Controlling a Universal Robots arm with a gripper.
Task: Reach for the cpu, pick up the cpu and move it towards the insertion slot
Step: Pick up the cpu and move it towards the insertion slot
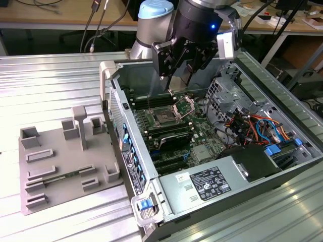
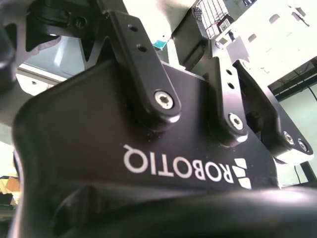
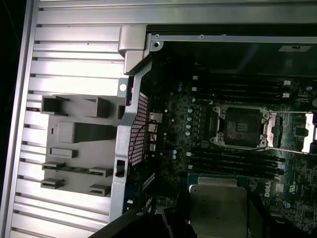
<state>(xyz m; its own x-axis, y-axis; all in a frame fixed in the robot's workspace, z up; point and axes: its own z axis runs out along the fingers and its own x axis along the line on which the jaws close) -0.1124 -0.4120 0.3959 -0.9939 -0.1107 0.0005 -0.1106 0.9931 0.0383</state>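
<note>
Gripper [image 1: 179,75] jaws pinch the cpu [image 3: 218,207] — hanging above the open computer case [image 1: 151,166], near the insertion slot [image 3: 241,127].

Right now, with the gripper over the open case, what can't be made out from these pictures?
- The cpu: in the first wrist view, one end is cut off by the picture edge.
- The insertion slot: its contacts are too small to judge, and its open bracket runs off the edge.
- Exterior view: the gripper hides part of the case's far wall behind it.
- How high the cpu sits above the slot: cannot tell.
</note>
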